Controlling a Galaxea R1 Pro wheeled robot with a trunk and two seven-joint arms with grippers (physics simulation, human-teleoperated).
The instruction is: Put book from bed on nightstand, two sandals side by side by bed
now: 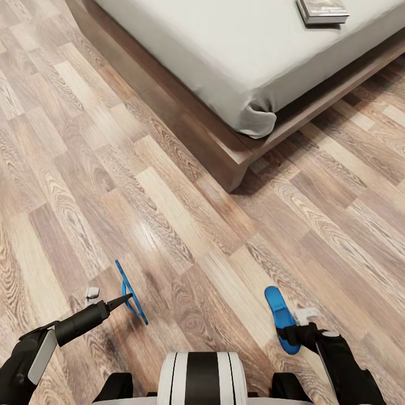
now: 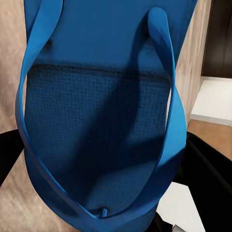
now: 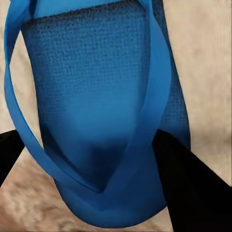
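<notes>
My left gripper (image 1: pixel 125 299) is shut on one blue sandal (image 1: pixel 130 292), held edge-on above the floor at the lower left. The same sandal (image 2: pixel 106 121) hangs close in the left wrist view, between dark fingers (image 2: pixel 208 174). My right gripper (image 1: pixel 292 332) is shut on the other sandal (image 1: pixel 279 315) at the lower right, and its sole and straps (image 3: pixel 101 111) sit between black fingers (image 3: pixel 188 188). The book (image 1: pixel 322 11) lies on the grey mattress of the bed (image 1: pixel 225 157), far ahead at the upper right. The nightstand is out of view.
Wood-plank floor (image 1: pixel 185 236) stretches between me and the bed's near corner. The bed's dark wooden frame juts out low at that corner, and a fold of sheet (image 1: pixel 256 121) hangs over it.
</notes>
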